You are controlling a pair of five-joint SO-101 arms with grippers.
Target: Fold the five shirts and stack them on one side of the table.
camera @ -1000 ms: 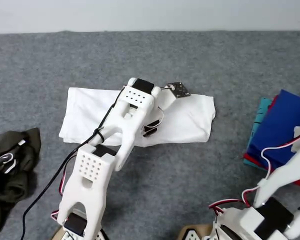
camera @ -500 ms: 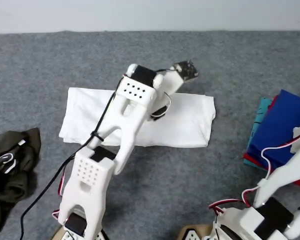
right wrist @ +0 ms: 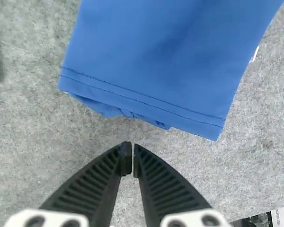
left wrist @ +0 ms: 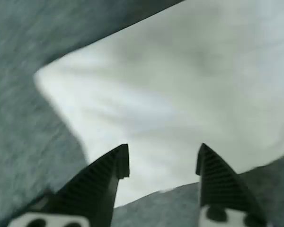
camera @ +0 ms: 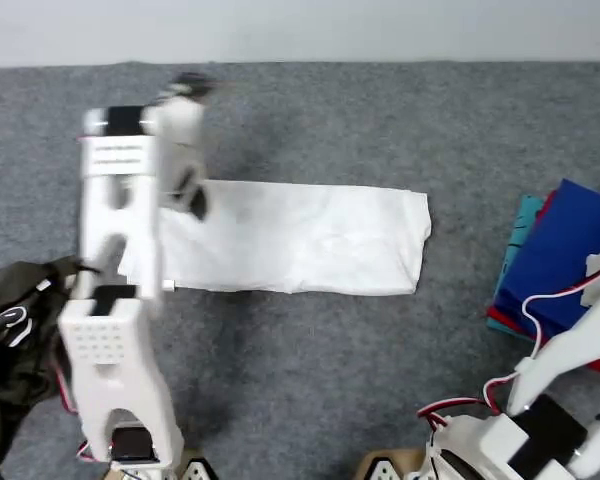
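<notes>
1. Lying flat across the middle of the grey table (camera: 380,120) is the white shirt (camera: 300,240), folded into a long strip that runs left to right.
2. The left gripper (left wrist: 163,149) hangs over the far-left corner of that strip. Its jaws are spread wide with nothing between them. Its wrist view shows the white shirt (left wrist: 180,85) right below and bare table off to one side. Can't tell if the tips actually touch the cloth.
3. From the high view, the left arm (camera: 110,300) runs from the near edge up the left side of the table, and its gripper (camera: 192,195) sits at the shirt's left end.
4. The dark shirt (camera: 20,330) is a crumpled heap at the near left. It's right beside the left arm and apart from the white one.
5. Over at the right edge there's a stack with the blue shirt (camera: 570,250) on top. A red shirt (camera: 502,320) and a teal shirt (camera: 515,235) peek out underneath. A strip of bare table separates the stack from the white shirt.
6. The right arm (camera: 560,360) comes in from the near right, over the near part of the stack.
7. The right gripper (right wrist: 131,145) is pinched nearly closed and holds nothing. It's above bare table, just on the near side of the blue shirt's (right wrist: 170,52) stitched hem.
</notes>
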